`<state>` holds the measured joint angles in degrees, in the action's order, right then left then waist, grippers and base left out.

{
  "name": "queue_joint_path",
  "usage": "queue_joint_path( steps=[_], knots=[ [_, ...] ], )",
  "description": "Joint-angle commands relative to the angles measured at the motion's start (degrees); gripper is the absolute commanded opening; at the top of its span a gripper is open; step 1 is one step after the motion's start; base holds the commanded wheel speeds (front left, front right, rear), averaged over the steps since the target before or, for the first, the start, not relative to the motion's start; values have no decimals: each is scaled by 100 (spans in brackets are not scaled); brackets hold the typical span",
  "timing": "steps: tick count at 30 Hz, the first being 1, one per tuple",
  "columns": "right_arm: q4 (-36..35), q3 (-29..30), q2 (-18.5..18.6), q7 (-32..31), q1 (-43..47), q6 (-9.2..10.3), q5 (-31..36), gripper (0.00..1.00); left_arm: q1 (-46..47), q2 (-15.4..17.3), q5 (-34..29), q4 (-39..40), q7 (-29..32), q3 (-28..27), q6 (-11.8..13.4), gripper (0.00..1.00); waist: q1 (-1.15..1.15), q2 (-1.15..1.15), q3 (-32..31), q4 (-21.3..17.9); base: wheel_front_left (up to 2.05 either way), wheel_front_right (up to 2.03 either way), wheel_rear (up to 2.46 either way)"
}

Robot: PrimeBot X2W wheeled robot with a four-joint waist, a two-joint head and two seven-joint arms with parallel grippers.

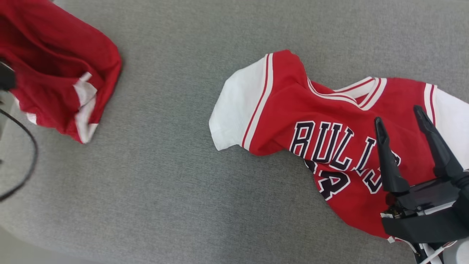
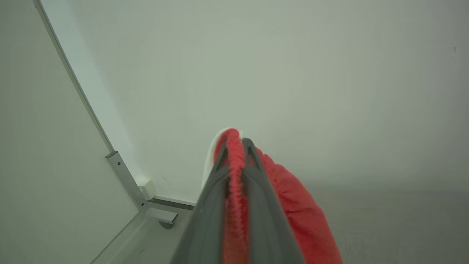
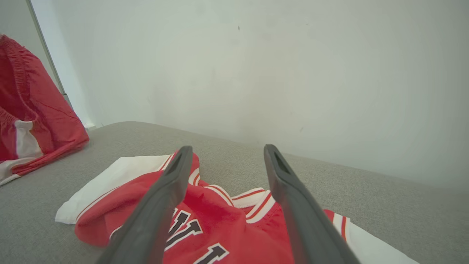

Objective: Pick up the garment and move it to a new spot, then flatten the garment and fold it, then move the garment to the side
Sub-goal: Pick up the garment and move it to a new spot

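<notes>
The garment, red shorts [image 1: 62, 62] with white side stripes, hangs bunched at the upper left of the head view, its lower end near the grey surface. My left gripper [image 2: 236, 145] is shut on its gathered red waistband [image 2: 234, 172]. The shorts also show at the left in the right wrist view [image 3: 29, 110]. My right gripper [image 1: 399, 116] stands open a little above a red and white jersey [image 1: 315, 110] with dark lettering, with nothing between its fingers [image 3: 228, 149].
The grey fabric surface [image 1: 165, 165] spreads between the two garments, and its rounded edge runs along the lower left. A black cable [image 1: 29, 157] loops at the left edge. A pale wall [image 3: 256, 73] stands behind, with a metal frame post [image 2: 124, 179] in the corner.
</notes>
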<state>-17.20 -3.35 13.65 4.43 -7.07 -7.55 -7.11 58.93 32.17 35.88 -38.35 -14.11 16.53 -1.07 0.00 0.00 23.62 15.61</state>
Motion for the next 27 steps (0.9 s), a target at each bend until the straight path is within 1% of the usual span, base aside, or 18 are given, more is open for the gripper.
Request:
queue_joint_path(
  steps=[1,7,15,16,17,18,22,27],
  knots=[
    [-87,11,42,-39,-8,13,27,100,-154,-131,67,-153,-56,9,-42,0,0,0,121,-96,0,0,0],
    [-290,-42,99,-180,-56,13,63,100,-414,-527,62,-961,-102,53,-179,0,0,0,233,-215,0,0,0],
    [-384,-59,113,-244,-99,13,72,100,-460,-890,147,-1910,-109,65,-386,0,0,0,294,-314,0,0,0],
    [-388,-55,111,-250,-100,13,78,100,-419,-904,110,-1956,-110,53,-397,18,0,0,303,-315,0,0,0],
    [-390,-48,109,-253,-102,13,82,100,-379,-909,80,-1994,-110,41,-412,79,0,0,311,-313,0,0,0],
    [-388,-38,104,-256,-107,13,84,100,-348,-913,41,-2020,-111,27,-421,100,0,0,314,-309,0,0,0],
    [-332,-46,63,-227,-120,13,78,100,-220,-825,-124,-1765,-112,-160,-349,100,0,0,264,-294,0,0,0],
    [-175,-92,-32,-81,-124,13,2,100,-345,-759,-496,-1018,-111,-499,-202,100,0,0,59,-324,0,0,0]
  ],
)
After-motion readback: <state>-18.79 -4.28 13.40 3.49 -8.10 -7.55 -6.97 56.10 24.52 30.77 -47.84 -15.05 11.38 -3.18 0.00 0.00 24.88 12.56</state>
